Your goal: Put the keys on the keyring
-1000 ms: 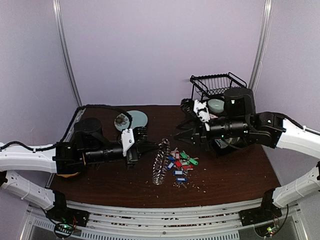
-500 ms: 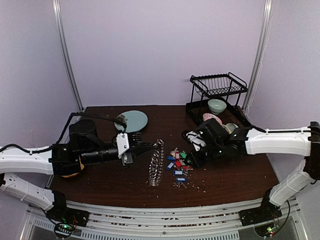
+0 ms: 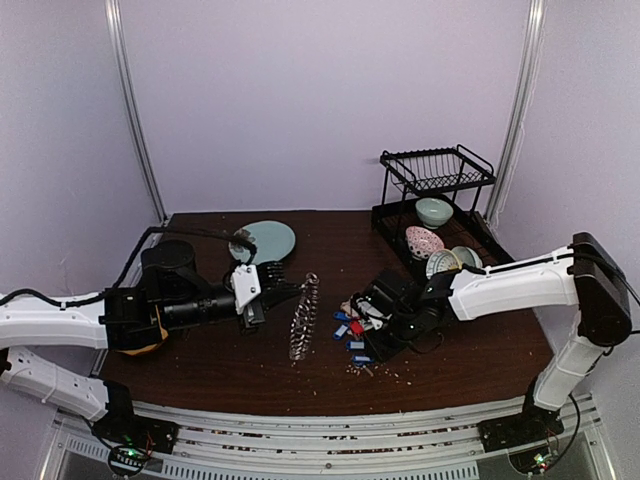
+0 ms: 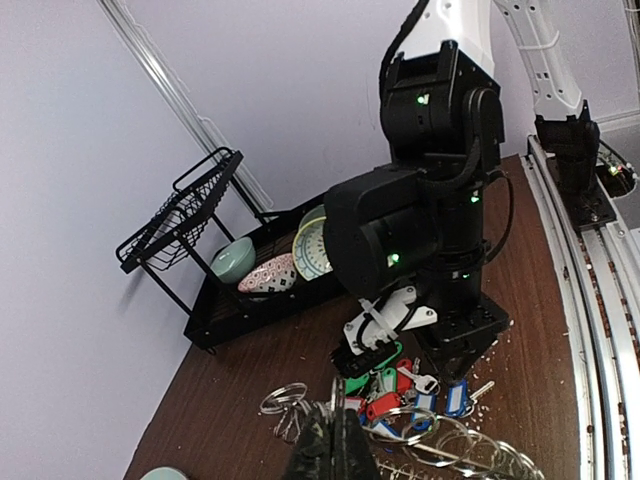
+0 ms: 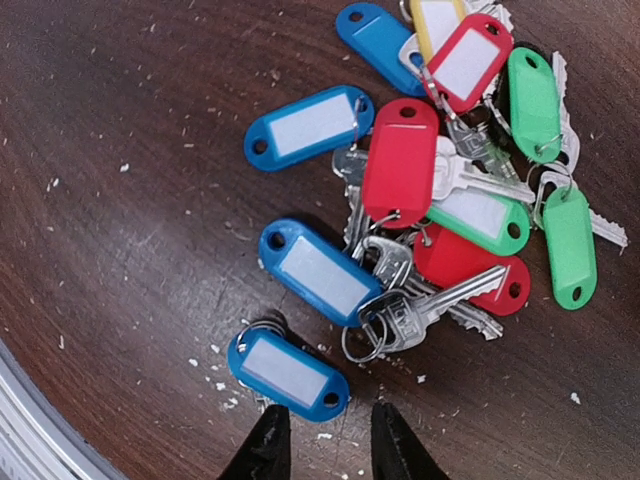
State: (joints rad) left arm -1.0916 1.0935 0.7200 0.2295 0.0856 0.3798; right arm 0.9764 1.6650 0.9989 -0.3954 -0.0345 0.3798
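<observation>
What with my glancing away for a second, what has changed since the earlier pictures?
The right claw swung from up near the rack down over the keys; it is open and holds nothing. The left claw, shut on the keyring, carried it slightly to the left. The keys, the plate and the rack stayed put.

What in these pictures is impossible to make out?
Top view: the right pincer covers part of the pile of silver keys with blue, red and green plastic tags; no full count.
Left wrist view: the bottom edge cuts off the long coil-like string of metal rings.
Right wrist view: the top edge crops the yellow plastic tag.
Top view: the left arm hides most of an orange object.
</observation>
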